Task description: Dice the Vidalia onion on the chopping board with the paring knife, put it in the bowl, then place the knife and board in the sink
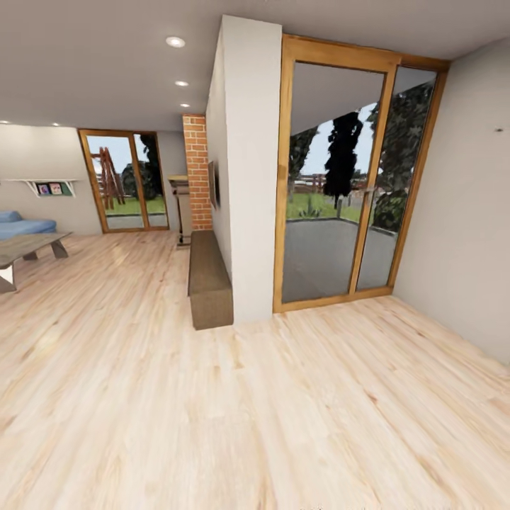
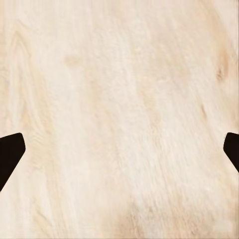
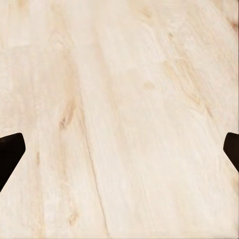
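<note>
A pale, light-grained wooden plank floor (image 1: 212, 425) spreads across the head view, its boards running away toward a white partition wall (image 1: 248, 177). Right of the wall stands a tall wood-framed glass door (image 1: 340, 184), and at the wall's foot lies a long dark brown bench (image 1: 209, 280), lengthwise along it. The left gripper (image 2: 119, 152) and right gripper (image 3: 119, 152) hang over bare floor, dark fingertips spread wide, grasping nothing.

Pale, smooth wood planking (image 1: 212, 425) with a faint sheen is lying below both pincers. Ahead, a matt white plastered wall (image 1: 248, 163) is meeting wood-framed glass doors (image 1: 340, 184), red brick (image 1: 197, 170) beyond.
</note>
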You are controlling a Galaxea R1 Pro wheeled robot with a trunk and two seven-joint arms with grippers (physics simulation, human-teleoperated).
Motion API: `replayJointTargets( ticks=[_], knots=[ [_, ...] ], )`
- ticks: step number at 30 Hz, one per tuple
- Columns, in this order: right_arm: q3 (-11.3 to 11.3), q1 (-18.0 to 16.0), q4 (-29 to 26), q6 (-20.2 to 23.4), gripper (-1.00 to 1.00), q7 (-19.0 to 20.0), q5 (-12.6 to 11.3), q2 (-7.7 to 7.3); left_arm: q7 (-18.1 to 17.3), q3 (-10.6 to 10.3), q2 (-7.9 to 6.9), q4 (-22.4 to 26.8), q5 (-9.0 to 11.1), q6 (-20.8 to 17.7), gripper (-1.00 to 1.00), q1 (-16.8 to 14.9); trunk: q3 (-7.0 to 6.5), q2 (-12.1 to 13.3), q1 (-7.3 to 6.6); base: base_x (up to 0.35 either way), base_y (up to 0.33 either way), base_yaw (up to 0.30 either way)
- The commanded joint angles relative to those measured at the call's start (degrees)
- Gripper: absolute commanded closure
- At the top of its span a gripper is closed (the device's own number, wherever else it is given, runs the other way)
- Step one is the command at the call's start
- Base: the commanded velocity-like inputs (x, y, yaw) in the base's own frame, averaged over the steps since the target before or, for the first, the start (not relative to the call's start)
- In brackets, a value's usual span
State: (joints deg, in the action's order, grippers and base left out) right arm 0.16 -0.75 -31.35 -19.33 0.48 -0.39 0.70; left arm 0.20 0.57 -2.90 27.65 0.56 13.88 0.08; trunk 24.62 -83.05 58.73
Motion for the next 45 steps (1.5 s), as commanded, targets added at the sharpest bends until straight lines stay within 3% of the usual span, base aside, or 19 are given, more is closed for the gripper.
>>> replayJointTargets(
  ticks=[1,12,45],
  knots=[
    [0.01,-0.04,0.05,-0.19,-1.0,0.05,-0.05,0.01,0.01,0.04,0.0,0.04,0.05,0.14,-1.0,0.01,0.03,-0.03,0.0,0.0,0.0,-0.267],
    [-0.05,-0.04,0.06,-0.27,-1.0,0.05,-0.05,-0.06,-0.02,-0.04,0.0,-0.28,-0.03,0.17,-1.0,0.01,-0.25,-0.03,0.0,-0.073,-0.097,-0.267],
    [-0.08,-0.04,0.04,-0.27,-1.0,0.05,-0.05,-0.11,-0.02,-0.04,0.09,-0.36,-0.04,0.17,-1.0,0.01,-1.09,-0.03,0.0,-0.166,-0.274,-0.267]
  ],
)
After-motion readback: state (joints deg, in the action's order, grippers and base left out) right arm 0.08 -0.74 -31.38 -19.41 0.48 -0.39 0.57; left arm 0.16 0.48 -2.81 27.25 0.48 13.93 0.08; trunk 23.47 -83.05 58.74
